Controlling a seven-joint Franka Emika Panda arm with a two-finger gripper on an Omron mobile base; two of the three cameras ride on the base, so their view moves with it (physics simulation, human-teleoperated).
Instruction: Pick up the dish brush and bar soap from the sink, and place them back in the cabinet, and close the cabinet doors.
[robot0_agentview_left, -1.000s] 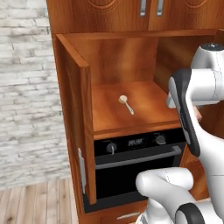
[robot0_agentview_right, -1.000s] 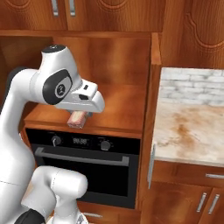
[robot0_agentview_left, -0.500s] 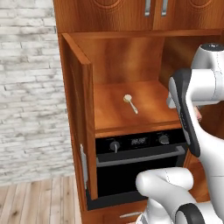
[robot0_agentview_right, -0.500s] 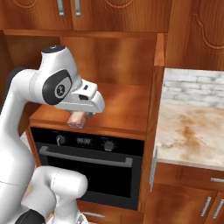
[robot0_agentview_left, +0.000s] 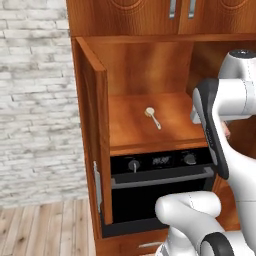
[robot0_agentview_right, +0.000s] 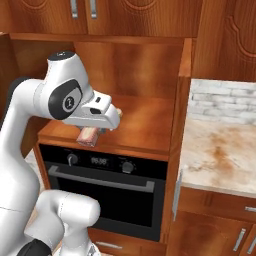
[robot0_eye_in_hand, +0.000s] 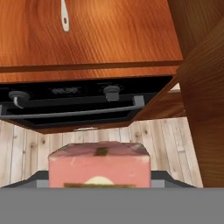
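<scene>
My gripper (robot0_agentview_right: 90, 133) is shut on the pinkish-red bar soap (robot0_agentview_right: 88, 136), holding it in the air just off the front edge of the cabinet (robot0_agentview_left: 150, 65) shelf, above the oven. The hand view has the bar soap (robot0_eye_in_hand: 99, 165) close up between the fingers. The dish brush (robot0_agentview_left: 152, 117) lies on the shelf, cream head toward the back; its handle (robot0_eye_in_hand: 64, 16) shows in the hand view too. Both cabinet doors stand open: the left door (robot0_agentview_left: 93, 125) and the right door (robot0_agentview_right: 182, 95). The sink is out of view.
A black built-in oven (robot0_agentview_left: 157, 182) with knobs and a bar handle sits under the shelf. A tan marble counter (robot0_agentview_right: 222, 152) lies to the cabinet's right, a white brick wall (robot0_agentview_left: 32, 100) to its left, and wooden floor (robot0_eye_in_hand: 144, 140) below.
Both base views have shifted slightly, so the base has moved relative to the cabinet. The arm keeps its pose with the soap in the gripper. The brush has not moved on the shelf.
</scene>
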